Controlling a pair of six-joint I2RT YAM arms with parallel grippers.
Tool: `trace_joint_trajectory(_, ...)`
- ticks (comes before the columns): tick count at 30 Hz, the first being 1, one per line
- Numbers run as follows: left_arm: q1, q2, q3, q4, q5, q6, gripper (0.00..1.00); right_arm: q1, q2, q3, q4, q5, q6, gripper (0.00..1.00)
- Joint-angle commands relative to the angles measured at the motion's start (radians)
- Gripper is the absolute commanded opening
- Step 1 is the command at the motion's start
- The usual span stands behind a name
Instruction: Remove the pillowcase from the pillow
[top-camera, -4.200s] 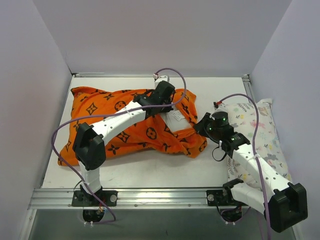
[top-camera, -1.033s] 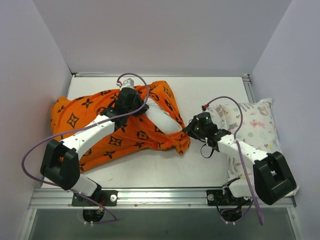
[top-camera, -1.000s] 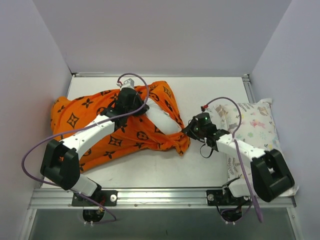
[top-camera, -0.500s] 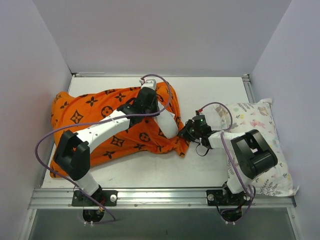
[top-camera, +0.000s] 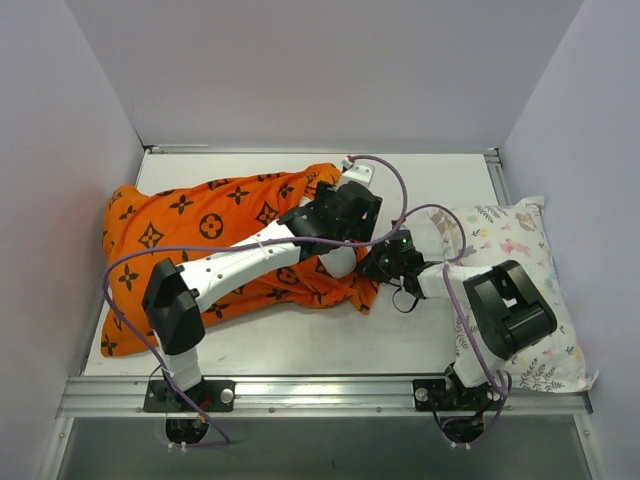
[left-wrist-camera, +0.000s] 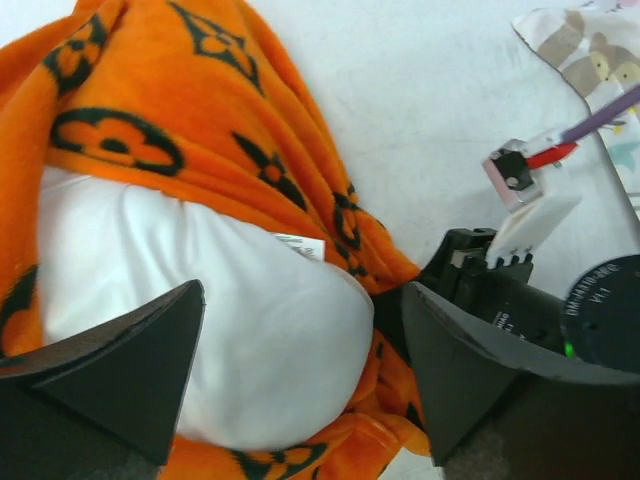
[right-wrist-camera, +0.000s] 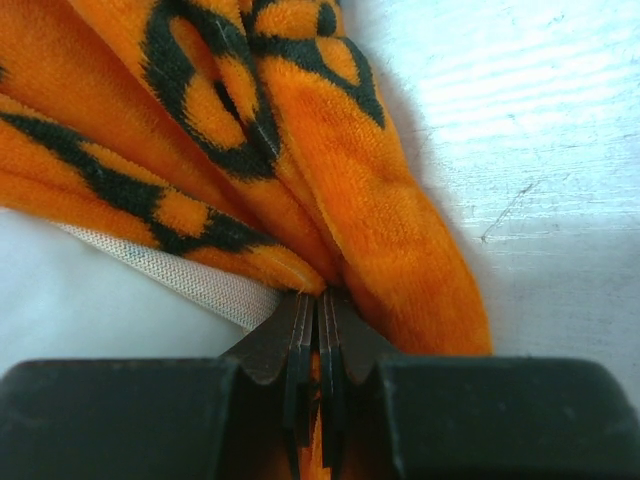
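1. Your right gripper (right-wrist-camera: 317, 318) is clamped tight on a bunched fold of the pillowcase (top-camera: 200, 225), just beside the bare corner of the pillow (left-wrist-camera: 230, 340).
2. Your left gripper (left-wrist-camera: 302, 320) stands wide, one finger on each side of that white pillow end; you cannot tell whether it touches.
3. The orange cover wraps the rest of the pillow.
4. The animal-print pillow (top-camera: 520, 270) lies right of the pillow, apart.
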Motion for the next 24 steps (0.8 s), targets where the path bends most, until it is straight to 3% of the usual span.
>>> trace_joint_trajectory(1,-0.060,0.053,0.087,-0.146,-0.114,0.006,0.97,-0.003,-0.016,-0.027,-0.074,0.006,-0.004,0.00)
trace_joint_trajectory(7,-0.083,0.148,0.116,-0.289,-0.232,-0.166,0.97,-0.003,-0.023,-0.028,-0.074,0.005,0.002,0.00)
trace_joint_trajectory(14,-0.060,0.248,0.092,-0.307,-0.236,-0.292,0.97,-0.004,-0.028,-0.040,-0.062,0.002,0.010,0.00)
trace_joint_trajectory(22,-0.023,0.358,0.098,-0.299,-0.187,-0.297,0.97,-0.004,-0.051,-0.028,-0.084,-0.001,0.004,0.00)
trace_joint_trajectory(24,-0.014,0.381,0.095,-0.283,-0.162,-0.278,0.88,-0.003,-0.059,-0.024,-0.091,0.000,0.001,0.00)
